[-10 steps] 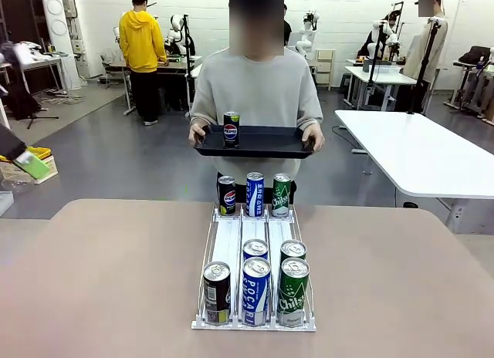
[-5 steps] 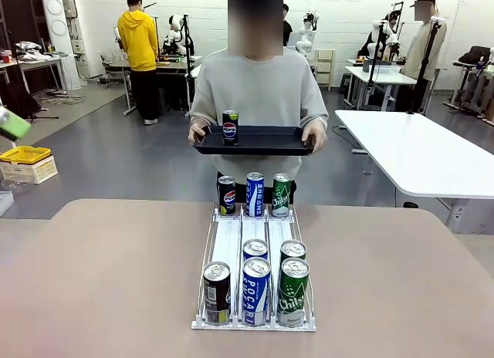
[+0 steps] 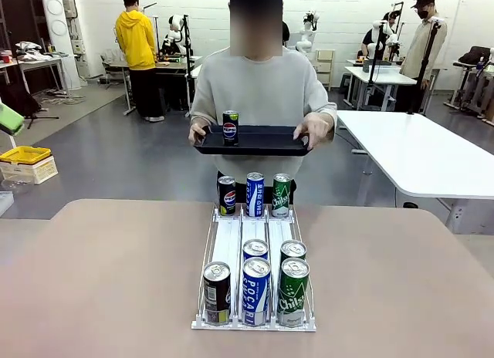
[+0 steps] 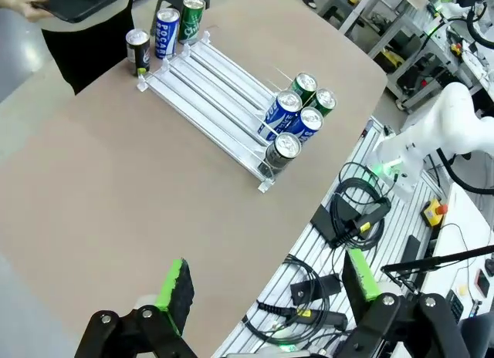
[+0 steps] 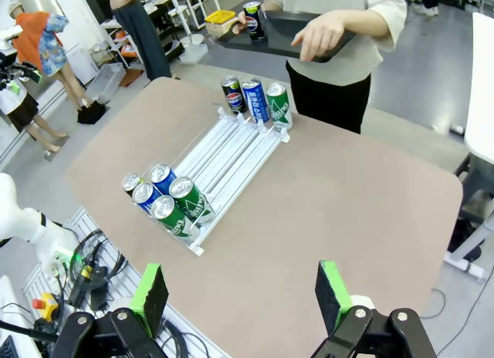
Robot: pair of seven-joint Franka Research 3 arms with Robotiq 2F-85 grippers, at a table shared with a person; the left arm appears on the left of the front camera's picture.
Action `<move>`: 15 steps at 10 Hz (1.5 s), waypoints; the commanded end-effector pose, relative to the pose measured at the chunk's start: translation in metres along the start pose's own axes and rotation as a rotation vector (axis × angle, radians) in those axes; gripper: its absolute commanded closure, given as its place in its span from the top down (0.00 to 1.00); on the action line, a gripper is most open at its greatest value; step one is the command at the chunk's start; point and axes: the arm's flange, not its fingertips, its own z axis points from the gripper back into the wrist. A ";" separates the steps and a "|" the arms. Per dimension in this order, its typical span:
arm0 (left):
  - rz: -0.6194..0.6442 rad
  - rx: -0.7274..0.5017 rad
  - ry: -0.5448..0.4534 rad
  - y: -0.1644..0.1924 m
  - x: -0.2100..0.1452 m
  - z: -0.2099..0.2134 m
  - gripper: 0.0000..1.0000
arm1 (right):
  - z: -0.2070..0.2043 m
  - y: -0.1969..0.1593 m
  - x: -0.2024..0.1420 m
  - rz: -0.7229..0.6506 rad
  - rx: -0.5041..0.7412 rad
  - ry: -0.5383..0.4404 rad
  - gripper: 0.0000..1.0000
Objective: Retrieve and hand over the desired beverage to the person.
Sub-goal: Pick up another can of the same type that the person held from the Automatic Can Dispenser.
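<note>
The person (image 3: pixel 258 88) in a light grey sweatshirt stands at the table's far side holding a black tray (image 3: pixel 255 142) with a Pepsi can (image 3: pixel 231 127) on it. One hand (image 3: pixel 316 126) is raised just off the tray's edge. A white rack (image 3: pixel 255 242) on the table holds black, blue and green cans: three at its far end (image 3: pixel 255 194) and several at its near end (image 3: pixel 256 288). I cannot tell which one is the desired beverage. My left gripper (image 4: pixel 266 285) and right gripper (image 5: pixel 241 295) hang open and empty, high above the table's near side. A green left pad (image 3: pixel 9 119) shows at the picture's left edge.
The brown table (image 3: pixel 100 281) has bare surface on both sides of the rack. A white table (image 3: pixel 417 153) stands at the back right. Cables and a red stop button (image 4: pixel 436 211) lie on the robot's base beside the table edge. Other people work in the background.
My left gripper's green pad has risen and drawn back toward the left edge of the front view. The person's hand on the picture's right has lifted off the tray's edge.
</note>
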 end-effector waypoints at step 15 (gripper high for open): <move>-0.007 0.009 -0.020 -0.007 0.000 0.006 1.00 | -0.001 -0.001 0.001 0.006 0.019 -0.003 1.00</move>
